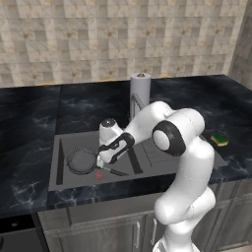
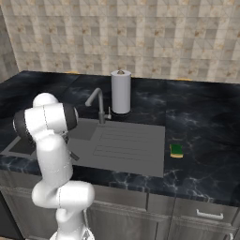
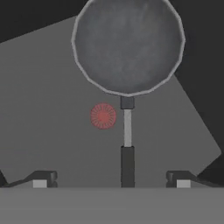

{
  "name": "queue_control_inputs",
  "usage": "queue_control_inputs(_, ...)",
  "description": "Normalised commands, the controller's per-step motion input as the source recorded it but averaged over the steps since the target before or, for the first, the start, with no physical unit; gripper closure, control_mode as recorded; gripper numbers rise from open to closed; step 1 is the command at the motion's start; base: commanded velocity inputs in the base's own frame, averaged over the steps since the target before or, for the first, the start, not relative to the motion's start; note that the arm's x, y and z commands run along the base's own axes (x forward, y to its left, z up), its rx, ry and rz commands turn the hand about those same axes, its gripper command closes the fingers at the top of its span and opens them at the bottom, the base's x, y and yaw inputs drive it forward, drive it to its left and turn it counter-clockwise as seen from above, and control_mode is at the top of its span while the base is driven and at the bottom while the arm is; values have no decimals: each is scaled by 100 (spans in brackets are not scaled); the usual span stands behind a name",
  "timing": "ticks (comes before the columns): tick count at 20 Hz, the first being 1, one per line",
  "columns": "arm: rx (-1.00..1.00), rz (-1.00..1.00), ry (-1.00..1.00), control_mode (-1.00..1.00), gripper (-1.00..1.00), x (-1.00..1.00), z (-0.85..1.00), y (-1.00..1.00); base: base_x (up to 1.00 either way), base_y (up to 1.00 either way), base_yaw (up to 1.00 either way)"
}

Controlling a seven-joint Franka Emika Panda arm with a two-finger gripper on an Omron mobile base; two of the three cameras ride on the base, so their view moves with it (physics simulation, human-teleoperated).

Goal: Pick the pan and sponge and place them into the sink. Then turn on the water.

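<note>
From the hand view we see our claw (image 3: 111,179) with its two tips spread wide and nothing between them but the pan's handle (image 3: 127,148), which runs up the gap without touching either tip. The claw holds nothing. Just past the tips, the red drain spot (image 3: 103,116) sits on the grey floor of the sink (image 3: 39,109), close beside the handle. Beyond it the pan (image 3: 127,46) lies flat in the basin, its round bowl facing up.

In the left base view we find the claw (image 1: 101,160) low over the basin, just beside the pan (image 1: 81,161), with the drain spot (image 1: 99,174) near the front wall of the sink (image 1: 56,167). Farther right the sponge (image 1: 219,140) rests on the dark desk (image 1: 29,123), green face up, well apart from the basin. At the back stand the faucet (image 2: 96,102) and a pale upright cylinder (image 2: 121,91).
</note>
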Motion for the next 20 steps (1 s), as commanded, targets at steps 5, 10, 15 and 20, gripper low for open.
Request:
queue_control_inputs(5,2,-10,-11,-100,-100,-40,46,-19,0,0,0)
queue_control_inputs(10,4,-11,-7,-100,-100,-41,37,-27,0,0,0)
queue_control_inputs(15,5,-11,-1,-100,-100,-30,32,-35,0,0,0)
queue_control_inputs(20,7,-14,0,-100,-100,-17,38,-41,0,0,0)
